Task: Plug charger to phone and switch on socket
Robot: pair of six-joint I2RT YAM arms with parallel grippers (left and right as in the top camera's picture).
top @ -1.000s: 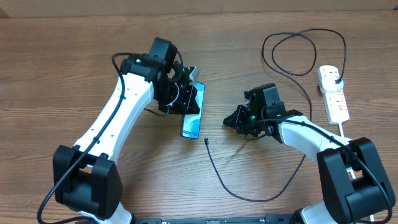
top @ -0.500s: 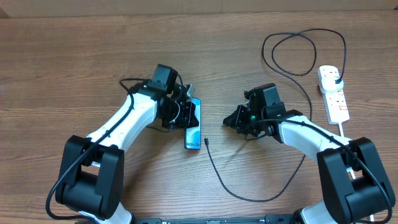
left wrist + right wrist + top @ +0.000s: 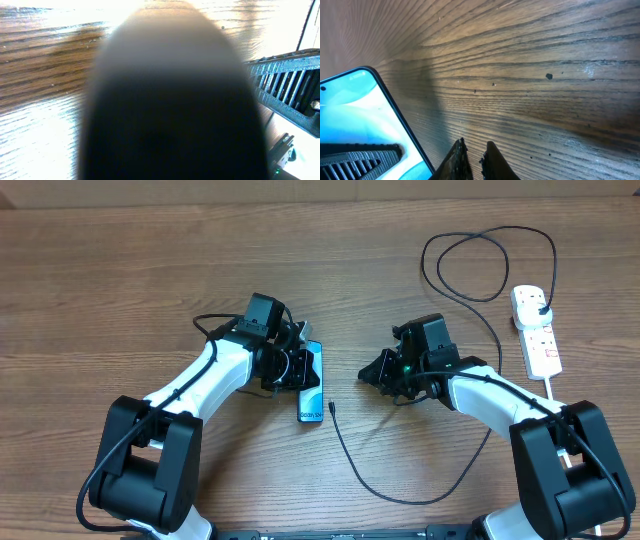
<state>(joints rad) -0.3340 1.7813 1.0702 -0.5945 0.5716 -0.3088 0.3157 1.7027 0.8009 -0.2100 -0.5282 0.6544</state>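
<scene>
**Phone lowered beside the cable tip**

The left fingers [image 3: 365, 152], clamped on the slim blue-screened smartphone [image 3: 312, 385], have lowered it towards the wooden table [image 3: 100, 280]. Its lower end now is just beside the thin black charger cable's [image 3: 345, 455] connector tip [image 3: 331, 407], ready for plugging. The right fingers [image 3: 492, 160] are pinched together and empty, near the tip. The black plug [image 3: 541, 305] sits in the white power strip [image 3: 540, 345].

Slim blue-lit phone [image 3: 311, 402] held above table [image 3: 100, 280]; thin black charger cable [image 3: 338, 435], tip loose beside it, plugged into white red-marked power strip [image 3: 535, 330].
</scene>
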